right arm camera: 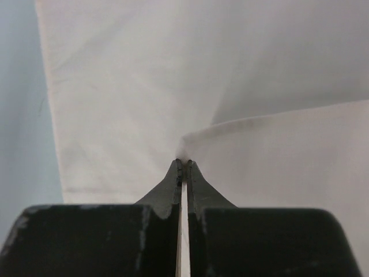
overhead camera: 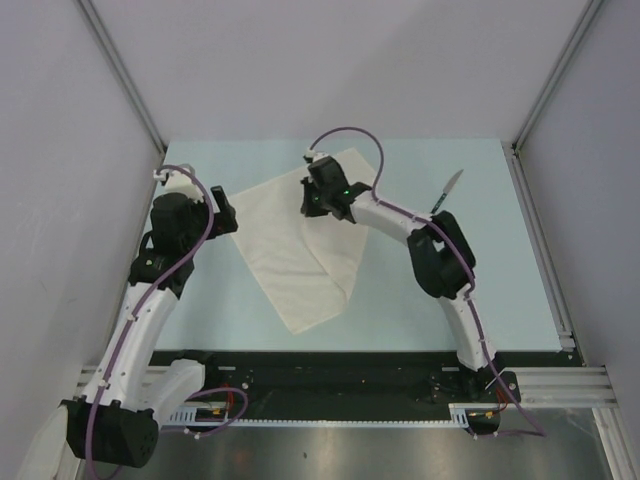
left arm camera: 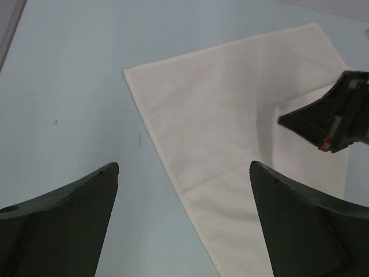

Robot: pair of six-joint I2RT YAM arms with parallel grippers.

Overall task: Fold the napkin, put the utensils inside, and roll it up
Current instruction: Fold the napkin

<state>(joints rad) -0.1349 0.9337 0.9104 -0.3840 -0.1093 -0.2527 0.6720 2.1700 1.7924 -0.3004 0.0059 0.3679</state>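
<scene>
The right hand (right arm camera: 183, 163), pinching a raised fold of the napkin (overhead camera: 295, 265), has the knife (overhead camera: 449, 189) well off to its right (blade pointing away), while the left hand (left arm camera: 184, 173) hovers spread beside the napkin's left edge.

A pale blue surface (overhead camera: 480, 300) fills the middle of the top view, flat and matte; grey walls close it in on three sides, the left wall (overhead camera: 60, 150), the back wall (overhead camera: 340, 60) and the right wall (overhead camera: 600, 200); a slim metal post (overhead camera: 122, 75) runs up the back left corner, and a second post (overhead camera: 560, 70) up the back right; a pale rail (overhead camera: 545, 260) lies along the surface's right edge; a black strip (overhead camera: 340, 375) runs along its near edge; just nearer, a ridged aluminium bar (overhead camera: 560, 385) crosses the view; below that lies a brushed steel sheet (overhead camera: 350, 455); in the left wrist view the surface carries a short dark line (left arm camera: 139, 139) and a small speck (left arm camera: 56, 122), apart from each other.
</scene>
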